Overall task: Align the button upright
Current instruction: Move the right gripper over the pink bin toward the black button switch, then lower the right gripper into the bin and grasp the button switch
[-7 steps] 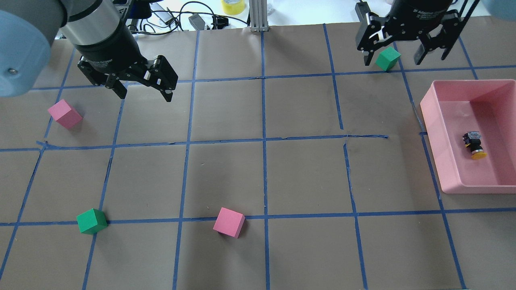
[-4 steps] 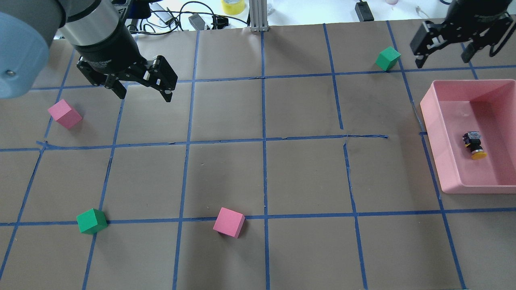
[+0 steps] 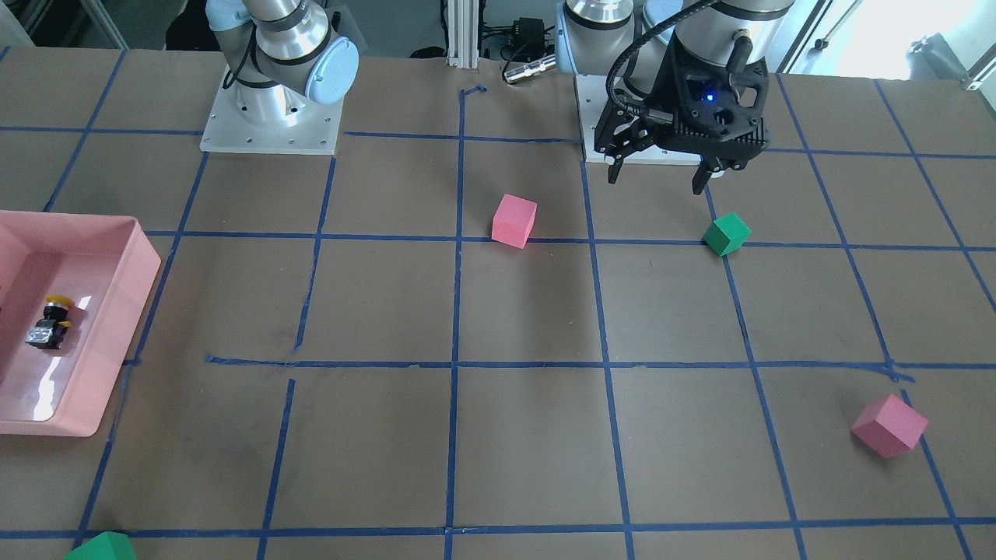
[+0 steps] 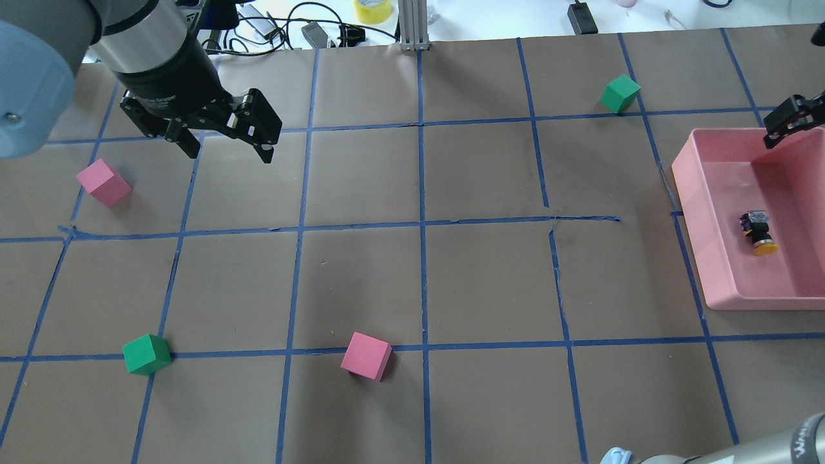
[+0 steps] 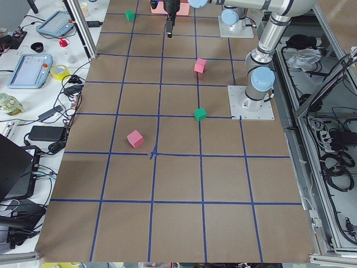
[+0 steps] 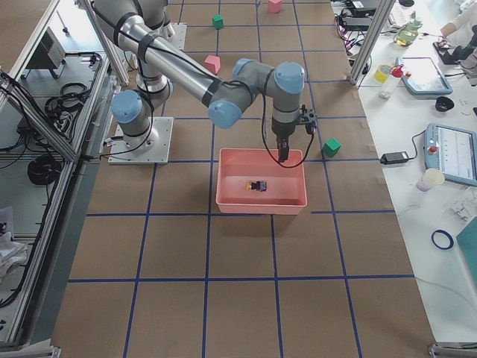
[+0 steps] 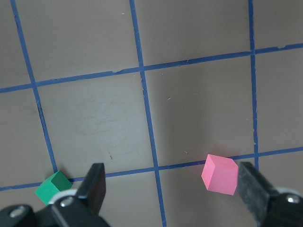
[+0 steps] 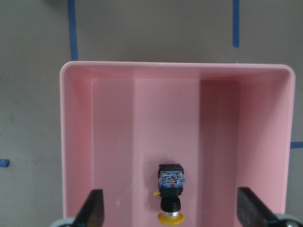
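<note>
The button [image 4: 757, 232] lies on its side in the pink tray [image 4: 688, 193], yellow cap toward the robot, block base away. It also shows in the front view [image 3: 50, 320] and the right wrist view [image 8: 171, 191]. My right gripper [image 6: 283, 151] hangs open and empty over the tray, above the button; one finger [image 4: 789, 119] shows in the overhead view, and both fingers [image 8: 93, 208] stand wide apart in the wrist view. My left gripper [image 4: 229, 154] is open and empty above the table's front left part.
Foam cubes lie on the brown paper: a pink cube [image 4: 103, 182] and a green cube [image 4: 147, 354] at the left, a pink cube [image 4: 366, 356] near the middle front, and a green cube [image 4: 620, 93] at the back right beside the tray.
My right gripper has moved right and down to over the tray. The left arm has barely moved. The button has not moved.
</note>
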You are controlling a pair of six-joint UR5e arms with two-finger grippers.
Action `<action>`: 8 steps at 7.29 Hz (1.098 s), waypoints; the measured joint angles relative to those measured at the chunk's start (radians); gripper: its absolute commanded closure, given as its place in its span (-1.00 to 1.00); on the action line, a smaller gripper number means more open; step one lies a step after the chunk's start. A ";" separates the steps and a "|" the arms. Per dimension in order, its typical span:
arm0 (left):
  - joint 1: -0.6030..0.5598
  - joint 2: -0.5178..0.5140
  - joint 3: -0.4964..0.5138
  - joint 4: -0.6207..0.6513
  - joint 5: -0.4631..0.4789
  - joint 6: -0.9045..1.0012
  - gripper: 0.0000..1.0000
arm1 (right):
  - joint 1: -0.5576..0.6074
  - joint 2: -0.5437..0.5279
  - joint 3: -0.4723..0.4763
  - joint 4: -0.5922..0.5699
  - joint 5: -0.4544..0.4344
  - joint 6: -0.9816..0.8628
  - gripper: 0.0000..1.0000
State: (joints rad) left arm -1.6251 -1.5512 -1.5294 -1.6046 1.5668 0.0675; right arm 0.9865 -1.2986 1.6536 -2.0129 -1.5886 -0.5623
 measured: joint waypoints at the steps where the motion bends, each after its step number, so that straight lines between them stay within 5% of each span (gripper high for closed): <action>1: 0.000 0.000 0.000 0.000 0.000 0.000 -1.00 | -0.011 0.031 0.017 -0.031 0.002 0.001 -0.90; 8: 0.003 0.004 -0.001 -0.005 0.002 0.000 -1.00 | -0.063 0.107 0.161 -0.204 0.006 0.039 -1.00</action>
State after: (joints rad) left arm -1.6222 -1.5470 -1.5309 -1.6094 1.5691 0.0675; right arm 0.9238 -1.1920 1.8147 -2.2173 -1.5831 -0.5235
